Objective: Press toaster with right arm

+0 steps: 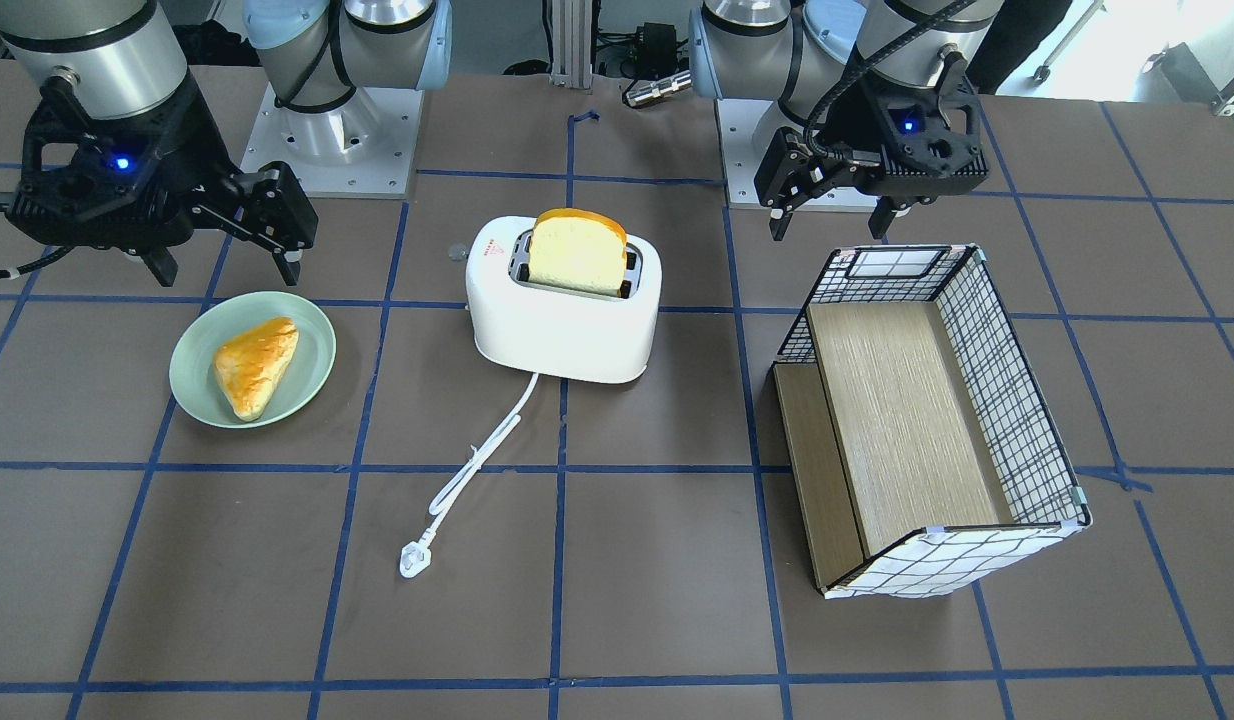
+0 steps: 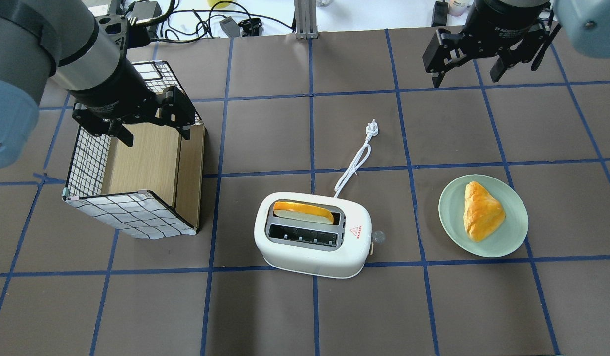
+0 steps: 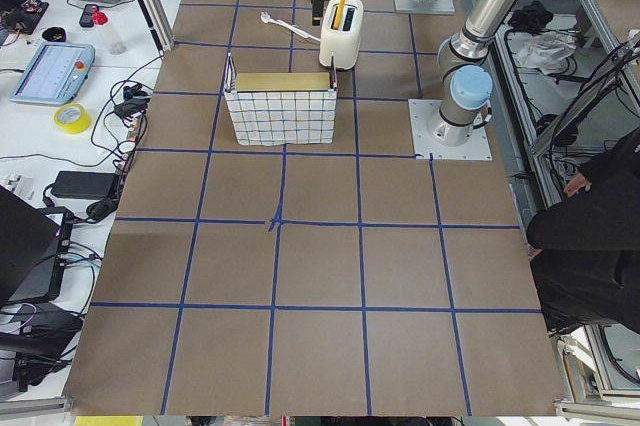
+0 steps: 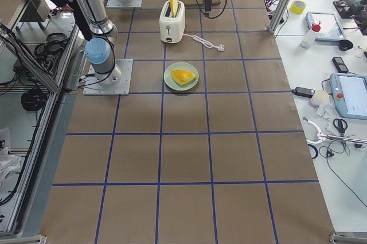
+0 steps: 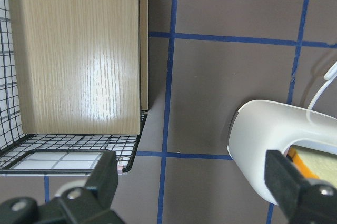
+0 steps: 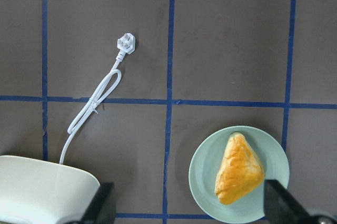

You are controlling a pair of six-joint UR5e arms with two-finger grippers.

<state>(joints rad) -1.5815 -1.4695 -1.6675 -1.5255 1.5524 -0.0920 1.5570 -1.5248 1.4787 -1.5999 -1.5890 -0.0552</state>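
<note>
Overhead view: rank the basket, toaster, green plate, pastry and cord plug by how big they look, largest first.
1. basket
2. toaster
3. green plate
4. pastry
5. cord plug

The basket and toaster stand taller, so nearer the camera, but the gaps look clear enough to rank.

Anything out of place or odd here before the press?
The plug of the toaster lies loose on the table, connected to nothing. A bread slice stands in one slot only. Nothing looks spilled or damaged.
</note>
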